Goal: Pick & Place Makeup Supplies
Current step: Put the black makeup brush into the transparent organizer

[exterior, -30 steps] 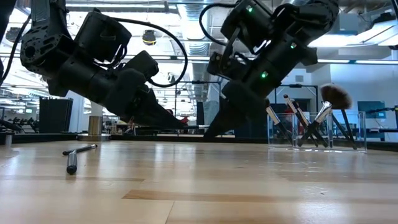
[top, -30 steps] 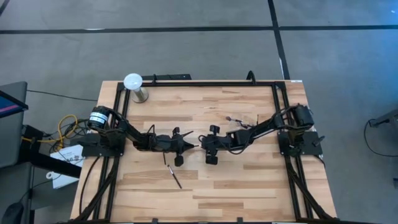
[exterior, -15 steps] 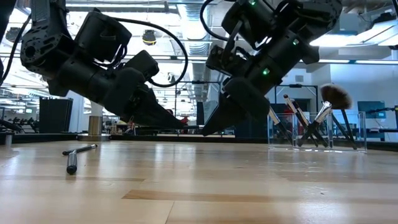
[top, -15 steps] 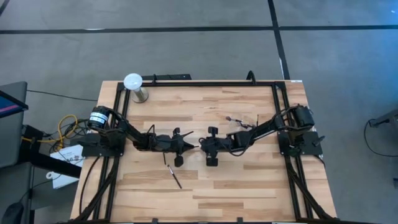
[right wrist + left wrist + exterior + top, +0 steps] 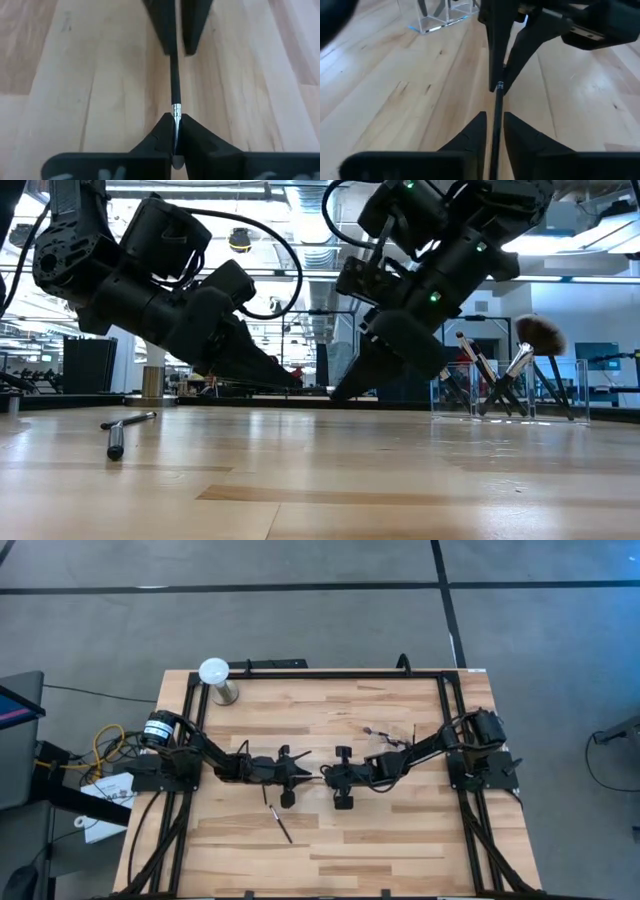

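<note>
A thin dark makeup brush (image 5: pixel 175 85) with a silvery ferrule spans the gap between my two grippers above the table's middle. My right gripper (image 5: pixel 175 120) is shut on its ferrule end. My left gripper (image 5: pixel 494 125) faces it from the left with its fingers slightly apart and the dark handle (image 5: pixel 496 107) running between them. In the high view the two grippers meet tip to tip, left (image 5: pixel 306 775) and right (image 5: pixel 327 776). Two more brushes (image 5: pixel 278 822) lie flat on the wood nearer the front edge. My right gripper pinches the brush at its silvery ferrule (image 5: pixel 175 109) between the two fingertips. The fingers come from the table's right, slanting down, and the brush sticks straight out ahead of them, clear of the table. My left gripper has the handle between its parted fingers (image 5: pixel 477 131); whether a finger touches it I cannot tell.
A clear holder (image 5: pixel 510 392) with several brushes (image 5: pixel 392 735) standing in it is on the table behind the right arm. A white globe on a metal base (image 5: pixel 214 675) stands at the far left corner. Bare wood lies along the front edge.
My right gripper has shut its fingers on the brush's ferrule end, staying close against the left gripper's tips. The brush stays level above the table.
</note>
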{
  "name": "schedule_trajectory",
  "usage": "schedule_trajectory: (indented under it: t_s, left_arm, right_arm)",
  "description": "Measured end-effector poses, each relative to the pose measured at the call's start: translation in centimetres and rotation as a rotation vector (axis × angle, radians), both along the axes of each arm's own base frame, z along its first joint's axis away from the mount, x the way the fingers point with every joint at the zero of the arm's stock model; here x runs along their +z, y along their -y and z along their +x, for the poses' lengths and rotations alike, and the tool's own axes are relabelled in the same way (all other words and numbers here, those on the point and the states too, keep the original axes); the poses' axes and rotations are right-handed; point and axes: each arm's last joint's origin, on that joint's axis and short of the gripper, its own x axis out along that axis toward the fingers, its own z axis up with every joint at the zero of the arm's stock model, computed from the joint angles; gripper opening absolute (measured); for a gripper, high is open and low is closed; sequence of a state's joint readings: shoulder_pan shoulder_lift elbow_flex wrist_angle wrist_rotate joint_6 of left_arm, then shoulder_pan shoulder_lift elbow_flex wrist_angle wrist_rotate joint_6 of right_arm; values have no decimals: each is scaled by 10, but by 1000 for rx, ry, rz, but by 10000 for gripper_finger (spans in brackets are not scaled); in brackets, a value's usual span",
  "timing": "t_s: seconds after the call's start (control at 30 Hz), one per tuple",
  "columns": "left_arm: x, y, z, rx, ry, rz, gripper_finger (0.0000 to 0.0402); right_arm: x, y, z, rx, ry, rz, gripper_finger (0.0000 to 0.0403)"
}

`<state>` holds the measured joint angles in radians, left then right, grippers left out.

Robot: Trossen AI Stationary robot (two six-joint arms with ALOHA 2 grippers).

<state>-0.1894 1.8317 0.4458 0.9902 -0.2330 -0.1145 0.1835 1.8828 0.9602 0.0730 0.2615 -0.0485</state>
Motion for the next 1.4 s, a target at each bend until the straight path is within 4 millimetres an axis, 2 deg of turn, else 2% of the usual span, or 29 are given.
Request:
schedule_trajectory:
  t_s: [0.1, 0.2, 0.33, 0.47, 0.6, 0.67, 0.8, 0.87, 1.07, 1.23, 1.4]
  left_arm:
    - [0, 0, 0, 9, 6, 0, 79]
    - [1, -2, 0, 61, 10, 21, 94]
    - [1, -4, 0, 114, 15, 40, 105]
    - [1, -4, 0, 130, 20, 3, 108]
    - [1, -4, 0, 132, 20, 0, 108]
    - [1, -4, 0, 132, 21, 0, 108]
    - [1, -4, 0, 132, 20, -1, 108]
    - [0, -4, -1, 133, 18, -2, 108]
    - [0, -4, -1, 135, 17, -8, 108]
    - [0, -4, -2, 135, 12, -7, 108]
    - [-1, -4, -2, 135, 6, -6, 108]
  right_arm:
    - [2, -4, -2, 18, -84, -50, 12]
    - [16, -13, 0, -19, -181, -149, 13]
    - [48, -30, -6, -31, -371, -351, 6]
    - [85, -42, -20, -13, -554, -580, 10]
    - [116, -42, -39, -54, -697, -766, 5]
    - [125, -39, -47, -77, -754, -807, 6]
    - [136, -33, -54, -24, -745, -776, 8]
    - [138, -28, -58, -61, -752, -803, 5]
    - [153, 1, -68, -147, -739, -752, 7]
    - [154, 36, -81, -227, -824, -569, 6]
    - [141, 61, -94, -211, -957, -440, 5]
